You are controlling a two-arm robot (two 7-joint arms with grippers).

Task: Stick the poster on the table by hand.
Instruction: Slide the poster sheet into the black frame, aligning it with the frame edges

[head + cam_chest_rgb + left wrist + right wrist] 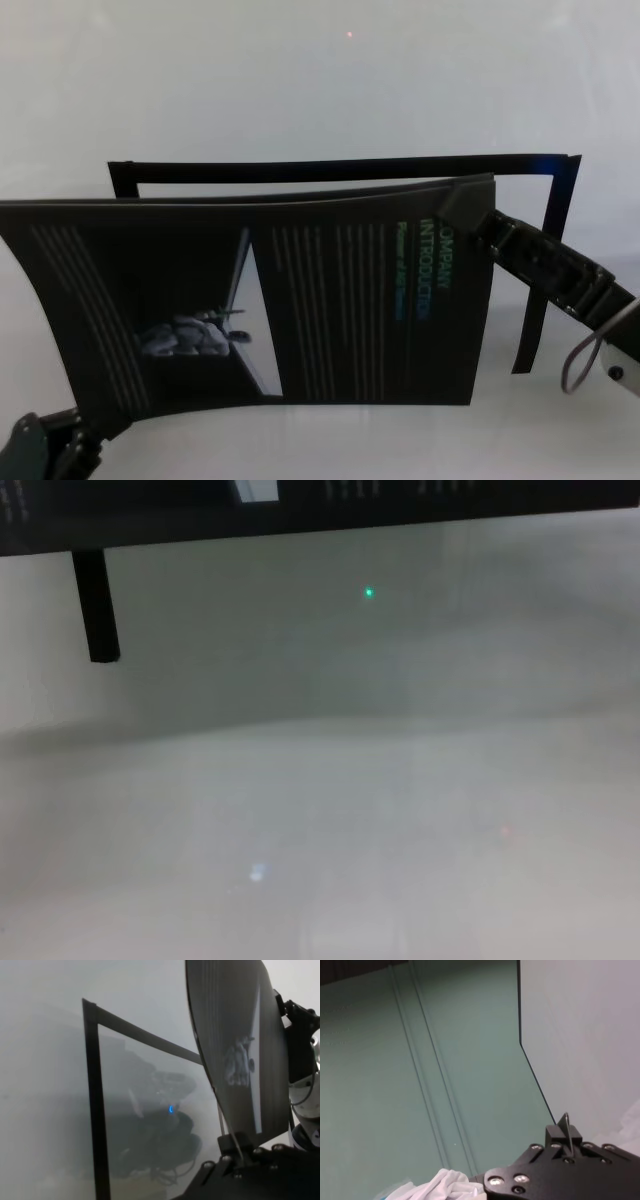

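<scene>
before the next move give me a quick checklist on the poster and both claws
1. Right claw holds the poster at its top right corner: ok, the edge sits in the claw in the right wrist view.
2. Left claw holds the poster's lower left edge: ok.
3. Poster clear of the table: ok, held in the air.
4. Poster flat: not ok, it bows between the claws.
5. Poster lined up with the black frame behind it: not ok, it sits lower and to the left.
6. Sticky backing ready: cannot tell.
</scene>
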